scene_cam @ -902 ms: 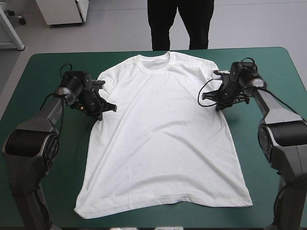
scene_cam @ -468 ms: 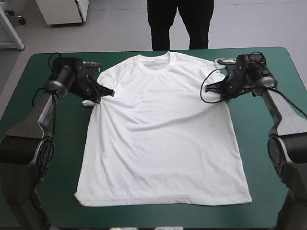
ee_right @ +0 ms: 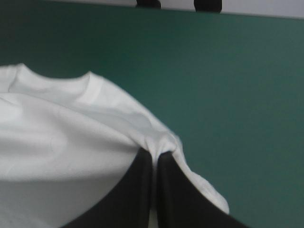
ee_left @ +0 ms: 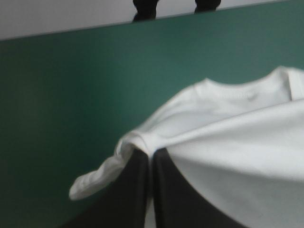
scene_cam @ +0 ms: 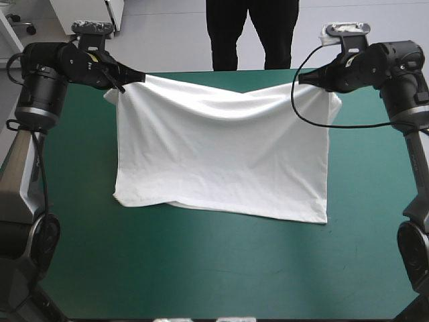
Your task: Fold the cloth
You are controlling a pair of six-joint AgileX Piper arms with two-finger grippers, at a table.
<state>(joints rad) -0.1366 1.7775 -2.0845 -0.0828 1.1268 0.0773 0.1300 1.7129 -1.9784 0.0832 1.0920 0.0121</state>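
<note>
The white T-shirt (scene_cam: 221,157) hangs by its shoulders, stretched between both raised arms, its lower part lying on the teal-green table (scene_cam: 201,268). My left gripper (scene_cam: 136,76) is shut on the T-shirt's left shoulder, and my right gripper (scene_cam: 303,79) is shut on the right shoulder. In the left wrist view the gripper (ee_left: 151,153) pinches bunched cloth (ee_left: 228,137), with a sleeve drooping beside the fingers and the collar ahead. The right wrist view shows that gripper (ee_right: 154,153) pinching the T-shirt (ee_right: 61,137) the same way. The hem lies in view on the table at the T-shirt's near edge.
The teal-green cover shows bare in front of the T-shirt and at both sides (scene_cam: 375,174). The table's far edge (ee_left: 71,32) runs just beyond the lifted shoulders.
Both grippers have risen and moved toward the far edge, carrying the T-shirt's shoulders. The T-shirt, earlier spread flat, now hangs with only its lower part on the table.
</note>
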